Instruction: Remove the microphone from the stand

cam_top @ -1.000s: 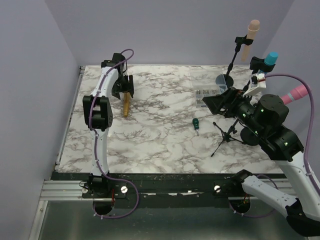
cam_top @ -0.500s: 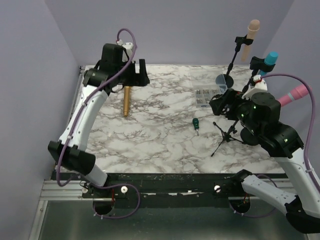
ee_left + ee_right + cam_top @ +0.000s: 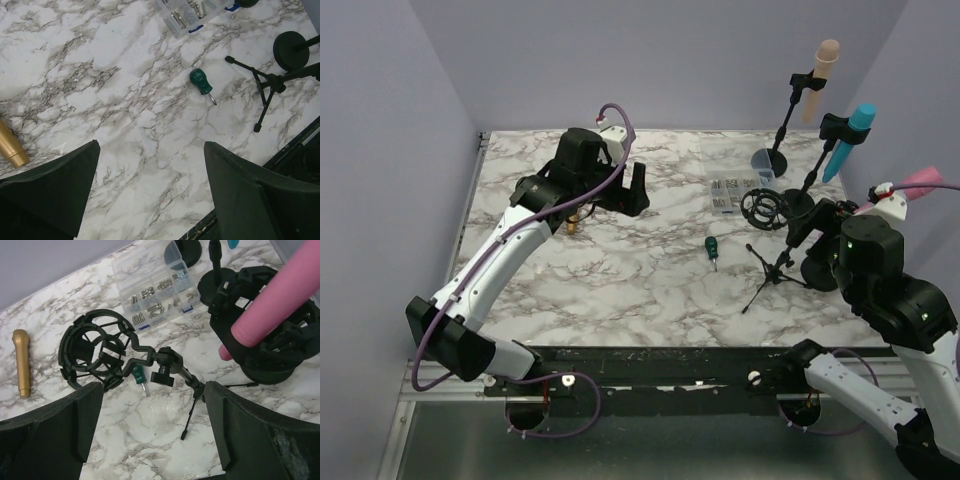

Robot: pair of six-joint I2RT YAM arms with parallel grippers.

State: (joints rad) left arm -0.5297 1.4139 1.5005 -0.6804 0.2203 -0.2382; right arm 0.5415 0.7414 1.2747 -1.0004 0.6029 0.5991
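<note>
Judging from the layout, your job looks essentially done. The gold microphone lies flat on the table toward ten o'clock, well apart from the tripod stand at three o'clock, whose round cradle sits empty. Your left gripper hangs above the marble, fingers spread, holding nothing. Your right gripper is likewise wide and empty to the right of the cradle. A pink microphone, a blue microphone and a beige microphone sit in other stands between one and three o'clock; whether they count, I cannot tell.
</note>
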